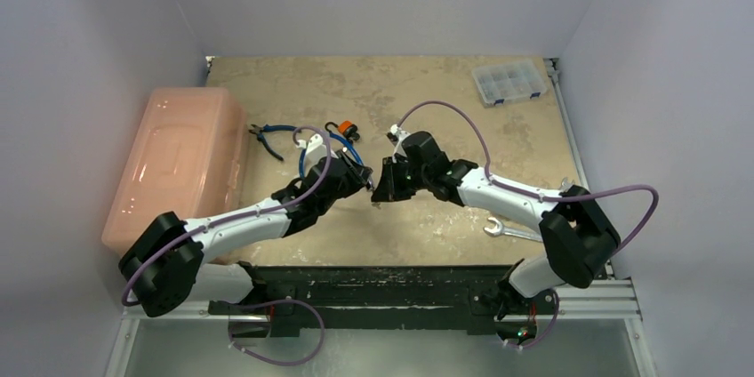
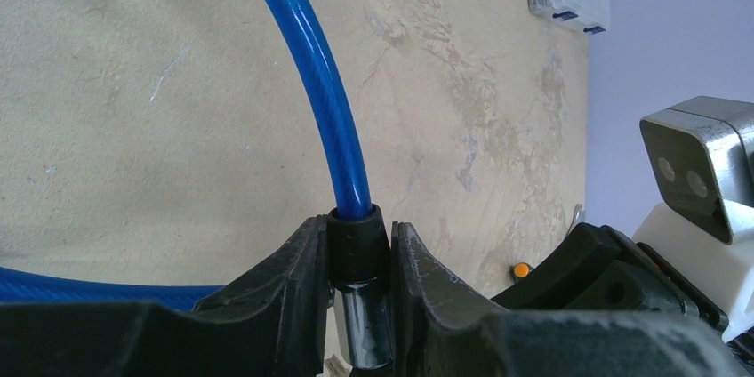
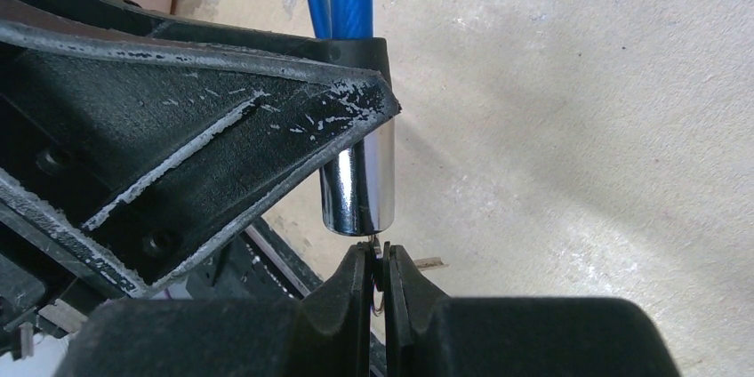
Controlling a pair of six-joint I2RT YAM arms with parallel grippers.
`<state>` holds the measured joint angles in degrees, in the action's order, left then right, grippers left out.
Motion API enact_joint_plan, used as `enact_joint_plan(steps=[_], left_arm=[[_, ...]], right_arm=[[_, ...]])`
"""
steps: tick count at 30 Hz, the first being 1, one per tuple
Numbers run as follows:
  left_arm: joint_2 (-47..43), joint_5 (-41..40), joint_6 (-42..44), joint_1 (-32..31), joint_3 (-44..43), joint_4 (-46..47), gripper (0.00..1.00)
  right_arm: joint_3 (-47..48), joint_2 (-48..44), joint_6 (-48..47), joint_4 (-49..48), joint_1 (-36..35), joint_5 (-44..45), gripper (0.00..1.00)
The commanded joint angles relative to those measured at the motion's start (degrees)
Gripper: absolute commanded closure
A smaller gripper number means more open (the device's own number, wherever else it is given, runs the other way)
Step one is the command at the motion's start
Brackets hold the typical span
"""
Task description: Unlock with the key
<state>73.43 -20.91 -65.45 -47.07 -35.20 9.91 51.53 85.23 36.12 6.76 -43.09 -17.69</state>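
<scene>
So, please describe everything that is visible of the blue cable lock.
The blue cable lock is a glossy, plastic-coated cable that curves over the beige table. One end has a black collar followed by a shiny chrome cylinder. The left tool is shut on that collar. The right tool pinches a thin metal key right at the cylinder's end face. Whether the key is inserted cannot be told.

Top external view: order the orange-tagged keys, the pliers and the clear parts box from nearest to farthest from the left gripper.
From the left gripper:
1. Orange-tagged keys, just beyond it, mid-table.
2. Pliers, farther off to its left.
3. Clear parts box, in the far right corner.
</scene>
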Motion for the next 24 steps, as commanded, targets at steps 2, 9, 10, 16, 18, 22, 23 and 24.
enact_joint_plan(steps=[2, 9, 10, 16, 18, 22, 23, 24], left_arm=[[-1.2, 5.1, -1.3, -0.7, 0.3, 1.7, 1.00], [1.1, 8.3, -4.0, -0.9, 0.9, 4.0, 1.00], [1.5, 8.1, -4.0, -0.9, 0.8, 4.0, 1.00], [3.1, 2.0, -3.4, -0.7, -1.7, 1.7, 1.00], [4.1, 0.4, -2.9, -0.6, -3.1, 1.0, 1.00], [6.0, -0.4, -2.4, -0.2, -5.7, 1.3, 1.00], [6.3, -0.4, -2.3, -0.2, -6.2, 1.3, 1.00], [6.5, -0.5, -2.1, -0.2, -6.5, 1.3, 1.00]], right_arm=[[4.6, 0.5, -3.6, -5.9, 1.1, 1.9, 1.00], [4.2, 1.2, -5.0, -11.7, 1.2, 1.0, 1.00], [4.3, 1.4, -5.4, -11.9, 1.3, 0.5, 0.98], [2.8, -1.0, -7.5, -10.6, 1.3, -0.7, 0.54], [1.2, -2.8, -7.9, -10.0, 1.3, -0.8, 0.48], [-2.4, -6.6, -8.7, -8.5, 1.3, -2.2, 0.38], [-3.3, -7.6, -8.6, -8.2, 1.3, -2.1, 0.37], [-4.1, -8.6, -8.6, -7.7, 1.3, -1.6, 0.36]])
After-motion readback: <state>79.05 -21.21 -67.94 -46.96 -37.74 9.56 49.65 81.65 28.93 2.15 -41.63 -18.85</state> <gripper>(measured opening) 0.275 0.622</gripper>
